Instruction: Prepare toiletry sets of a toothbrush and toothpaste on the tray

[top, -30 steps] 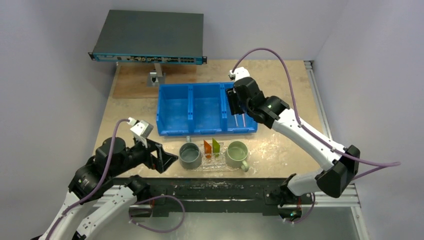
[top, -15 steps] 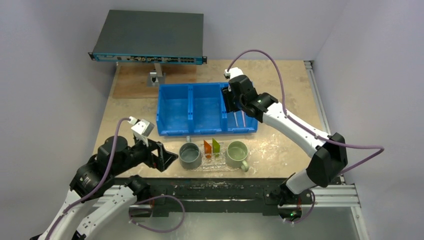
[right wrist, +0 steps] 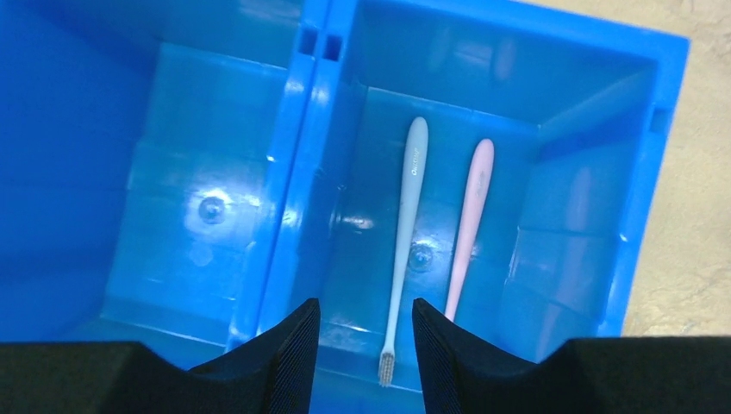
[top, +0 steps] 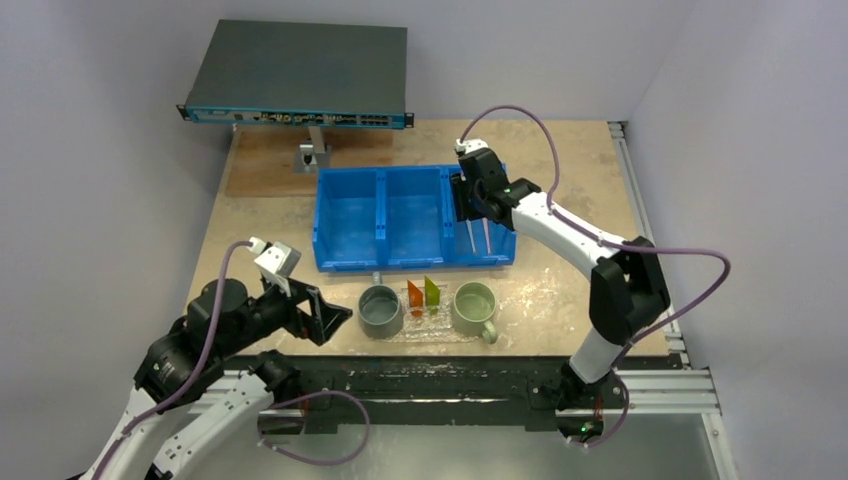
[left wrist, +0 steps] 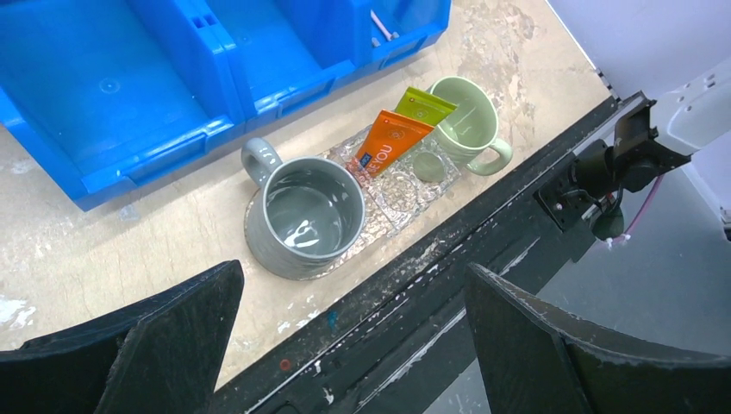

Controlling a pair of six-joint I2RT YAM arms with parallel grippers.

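Two empty tools, left tool [left wrist: 352,278] wide, right tool [right wrist: 364,305] half-spread over toothbrushes [right wrist: 405,233]

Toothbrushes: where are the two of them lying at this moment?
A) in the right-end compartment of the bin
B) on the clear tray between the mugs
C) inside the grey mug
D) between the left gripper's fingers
A: the right wrist view shows the pale blue toothbrush and the pink toothbrush side by side on the floor of the blue bin, in its end compartment. The right gripper is open above them.
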